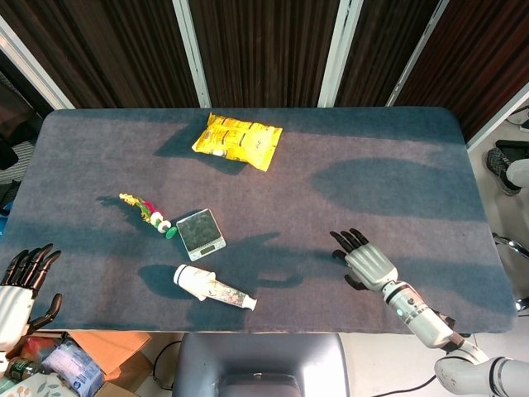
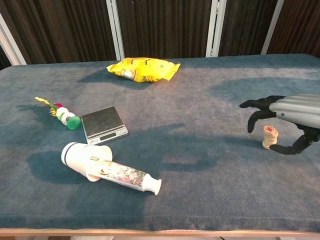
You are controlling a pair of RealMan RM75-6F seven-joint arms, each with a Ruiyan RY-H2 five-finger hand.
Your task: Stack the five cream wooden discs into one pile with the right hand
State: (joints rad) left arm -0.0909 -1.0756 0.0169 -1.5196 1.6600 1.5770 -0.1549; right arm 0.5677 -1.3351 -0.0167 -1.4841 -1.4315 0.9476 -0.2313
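Note:
The cream wooden discs (image 2: 270, 137) stand in one short upright pile near the table's right side in the chest view; the top disc bears a red mark. My right hand (image 2: 287, 110) hovers just above the pile, fingers (image 2: 252, 112) spread and drooping to its left, thumb low to its right, nothing touching the discs. In the head view my right hand (image 1: 364, 260) covers the pile, which is hidden there. My left hand (image 1: 21, 285) hangs with fingers apart and holding nothing, off the table's near left corner.
A yellow snack bag (image 1: 238, 141) lies at the back centre. A small scale (image 1: 200, 233), a beaded toy (image 1: 149, 211) and a white cup with a patterned tube (image 1: 211, 287) lie on the left half. The table's front edge (image 2: 160, 231) runs close below.

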